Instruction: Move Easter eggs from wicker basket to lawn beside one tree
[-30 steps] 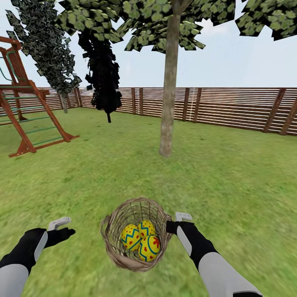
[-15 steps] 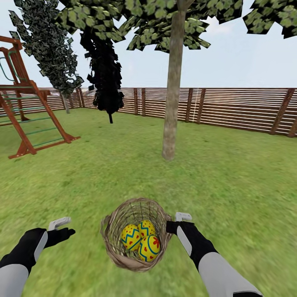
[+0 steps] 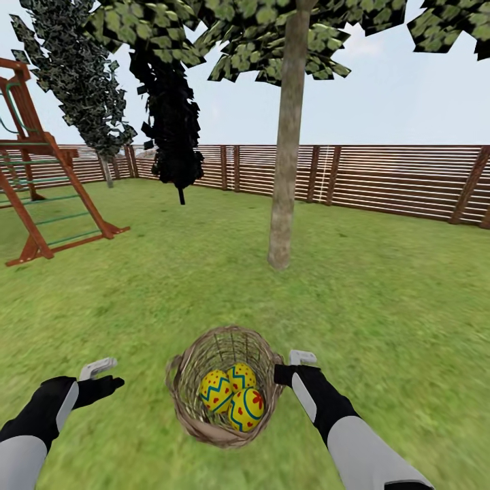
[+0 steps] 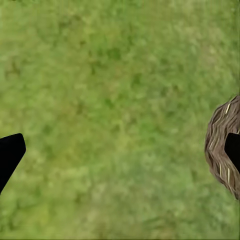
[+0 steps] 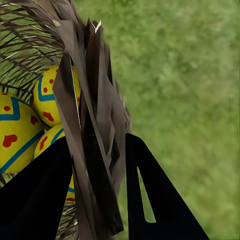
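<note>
The wicker basket [image 3: 182,403] is low in the head view, with three yellow Easter eggs [image 3: 231,395] inside it. My right gripper [image 3: 280,373] is shut on the basket's right rim. In the right wrist view its two fingers [image 5: 150,200] stand on either side of the woven wall [image 5: 95,115], with eggs [image 5: 17,135] just inside. My left gripper [image 3: 109,376] hangs open over the lawn [image 3: 381,306], a little left of the basket. Its dark fingertips [image 4: 10,155] are spread wide, and the basket [image 4: 217,145] is at the far side. The tree [image 3: 282,197] stands ahead.
A red-brown play tower [image 3: 41,204] stands at the left. Two dark narrow trees [image 3: 170,116] grow near the slatted wooden fence [image 3: 381,180] that rings the garden. Open grass lies between the basket and the tree trunk.
The whole head view has shifted: the trunk looks slightly nearer and the play tower sits further left. The basket, eggs and both grippers hold the same places in the view.
</note>
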